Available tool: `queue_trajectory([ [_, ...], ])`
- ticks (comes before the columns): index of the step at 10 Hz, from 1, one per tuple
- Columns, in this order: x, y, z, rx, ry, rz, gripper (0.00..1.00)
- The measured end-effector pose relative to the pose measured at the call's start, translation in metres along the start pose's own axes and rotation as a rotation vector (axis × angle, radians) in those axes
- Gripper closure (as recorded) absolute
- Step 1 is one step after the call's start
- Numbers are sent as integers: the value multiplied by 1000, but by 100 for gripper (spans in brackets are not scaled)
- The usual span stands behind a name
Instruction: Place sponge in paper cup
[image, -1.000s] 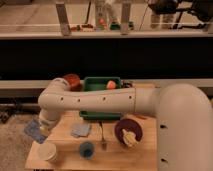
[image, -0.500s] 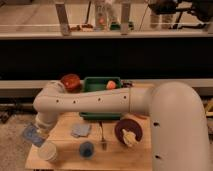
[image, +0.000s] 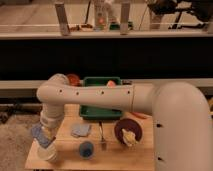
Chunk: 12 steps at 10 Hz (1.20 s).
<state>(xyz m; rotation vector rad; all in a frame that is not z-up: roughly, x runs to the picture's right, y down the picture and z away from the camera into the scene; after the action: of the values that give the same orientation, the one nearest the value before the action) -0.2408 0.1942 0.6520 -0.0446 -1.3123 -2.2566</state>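
Observation:
The blue sponge (image: 39, 135) is held in my gripper (image: 44, 136) at the left edge of the wooden table (image: 115, 156). The gripper hangs down from my white arm (image: 90, 95), which reaches across from the right. It is shut on the sponge. The cream paper cup (image: 48, 154) stands on the table's front left corner. The sponge is just above the cup's rim and slightly to its left. Part of the cup's rim is hidden behind the sponge and gripper.
A paler grey-blue pad (image: 80, 130) lies mid-table with a blue cup (image: 86, 149) in front of it. A green tray (image: 102, 97) sits at the back, an orange bowl (image: 74, 79) to its left. A maroon plate (image: 127, 131) with a pale item is on the right.
My gripper has moved a little right with the sponge, closer to the paper cup. The elbow has shifted slightly right.

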Motion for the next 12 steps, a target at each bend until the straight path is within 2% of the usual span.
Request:
queue_trajectory([
  [2, -9, 1, 3, 55, -53, 16, 100],
  [3, -20, 3, 4, 99, -67, 20, 100],
  [4, -25, 2, 4, 124, -70, 17, 100],
  [5, -33, 3, 6, 183, -68, 11, 100],
  [6, -32, 2, 10, 221, -76, -1, 100],
  [12, -29, 2, 29, 300, -163, -40, 100],
])
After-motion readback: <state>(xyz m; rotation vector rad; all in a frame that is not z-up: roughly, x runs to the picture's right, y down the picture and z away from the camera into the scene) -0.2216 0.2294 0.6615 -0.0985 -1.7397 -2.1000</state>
